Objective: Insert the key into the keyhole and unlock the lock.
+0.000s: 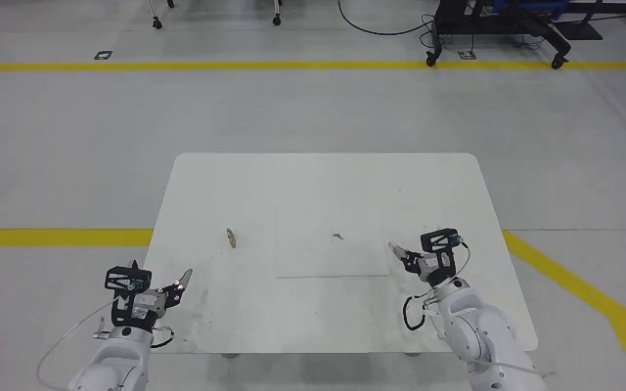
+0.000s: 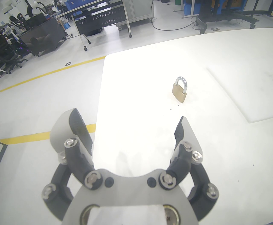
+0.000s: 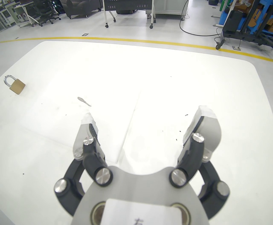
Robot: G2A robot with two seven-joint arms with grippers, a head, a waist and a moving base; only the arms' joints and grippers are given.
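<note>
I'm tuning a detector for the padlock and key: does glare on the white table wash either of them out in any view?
Left wrist view: the white table glares hard, yet the brass padlock with a silver shackle stands out clearly. Right wrist view: the small grey metal key shows dark against milder glare. Top view: even light, both mere specks.

Bright overhead light, strong glare on the table (image 2: pixel 138 85), faint shadows.

Robotics laboratory or industrial test hall. A white table (image 1: pixel 323 195) stands on a pale grey floor (image 1: pixel 88 147) marked with yellow lines (image 1: pixel 293 66); wheeled equipment carts (image 2: pixel 100 19) and office chairs (image 2: pixel 8 53) occupy the background.
</note>
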